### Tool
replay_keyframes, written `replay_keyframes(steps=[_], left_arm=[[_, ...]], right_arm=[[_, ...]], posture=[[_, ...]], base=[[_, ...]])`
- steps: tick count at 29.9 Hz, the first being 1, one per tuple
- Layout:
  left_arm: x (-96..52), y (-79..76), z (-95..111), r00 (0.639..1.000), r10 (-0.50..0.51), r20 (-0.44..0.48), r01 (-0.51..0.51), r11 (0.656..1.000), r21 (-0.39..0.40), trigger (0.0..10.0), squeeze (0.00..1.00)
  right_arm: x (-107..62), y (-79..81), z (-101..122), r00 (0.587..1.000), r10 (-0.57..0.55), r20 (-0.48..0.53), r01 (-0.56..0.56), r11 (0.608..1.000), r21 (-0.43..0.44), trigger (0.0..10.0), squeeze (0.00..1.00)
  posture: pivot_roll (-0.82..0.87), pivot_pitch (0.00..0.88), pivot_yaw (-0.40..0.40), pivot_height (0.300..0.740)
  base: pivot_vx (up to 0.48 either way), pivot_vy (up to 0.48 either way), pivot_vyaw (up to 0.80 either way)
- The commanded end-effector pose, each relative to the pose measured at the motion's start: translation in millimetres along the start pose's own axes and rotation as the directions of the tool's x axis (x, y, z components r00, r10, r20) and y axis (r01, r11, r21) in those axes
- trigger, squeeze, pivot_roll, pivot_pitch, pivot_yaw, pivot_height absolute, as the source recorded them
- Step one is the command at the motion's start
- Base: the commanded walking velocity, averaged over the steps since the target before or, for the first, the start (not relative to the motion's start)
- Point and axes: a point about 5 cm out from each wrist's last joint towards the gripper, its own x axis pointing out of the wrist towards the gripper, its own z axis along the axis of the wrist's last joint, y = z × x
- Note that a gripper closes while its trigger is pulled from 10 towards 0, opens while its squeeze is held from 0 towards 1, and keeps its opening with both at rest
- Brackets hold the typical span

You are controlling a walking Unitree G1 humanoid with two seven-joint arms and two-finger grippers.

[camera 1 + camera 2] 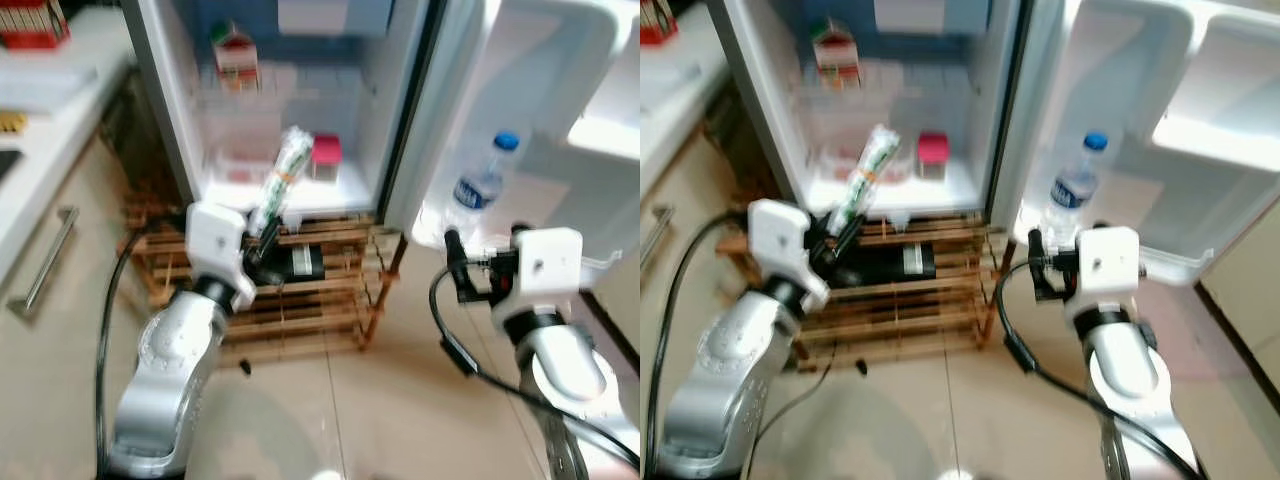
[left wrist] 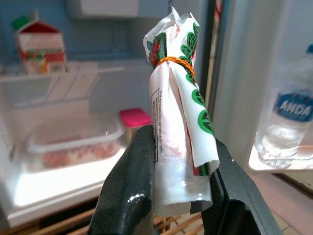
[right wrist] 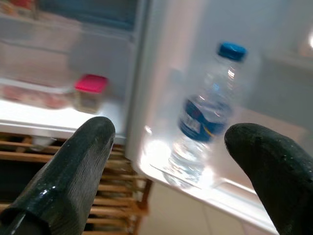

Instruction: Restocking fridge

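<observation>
My left gripper is shut on a rolled white and green packet bound with an orange rubber band, held upright just in front of the open fridge's bottom shelf. On that shelf sit a clear food container and a small jar with a pink lid. A red and white carton stands on the upper shelf. My right gripper is open and empty, close to a water bottle with a blue cap standing in the lower door rack.
The fridge door is swung open on the right. A wooden slatted rack with a dark bottle stands under the fridge. A counter with a drawer handle runs along the left. Tiled floor lies in front.
</observation>
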Motion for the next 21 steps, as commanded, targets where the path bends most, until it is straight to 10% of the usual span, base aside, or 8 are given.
replay_keyframes(steps=[1, 5, 21], left_arm=[[-0.5, 5.2, 4, 1.000, 0.013, 0.013, -0.013, 1.000, 0.019, 10.0, 0.00], [0.2, 6.9, 4, 1.000, 0.012, 0.013, -0.012, 1.000, 0.022, 10.0, 0.00], [-4.3, 10.6, 0, 1.000, -0.004, -0.020, 0.005, 0.999, 0.044, 10.0, 0.00]], right_arm=[[0.1, 14.7, -2, 0.993, 0.117, -0.023, -0.116, 0.993, 0.036, 10.0, 0.00], [-7.1, 27.8, -13, 0.957, 0.281, -0.078, -0.282, 0.959, -0.013, 10.0, 0.00], [-11.1, 29.2, -14, 0.939, 0.335, -0.080, -0.337, 0.941, -0.020, 10.0, 0.00]], posture=[[0.03, 0.015, -0.047, 0.740], [0.04, 0.008, -0.040, 0.740], [0.05, 0.023, -0.021, 0.740]], base=[[0.349, 0.000, 0.00], [0.348, 0.000, 0.00], [0.348, 0.000, 0.00]])
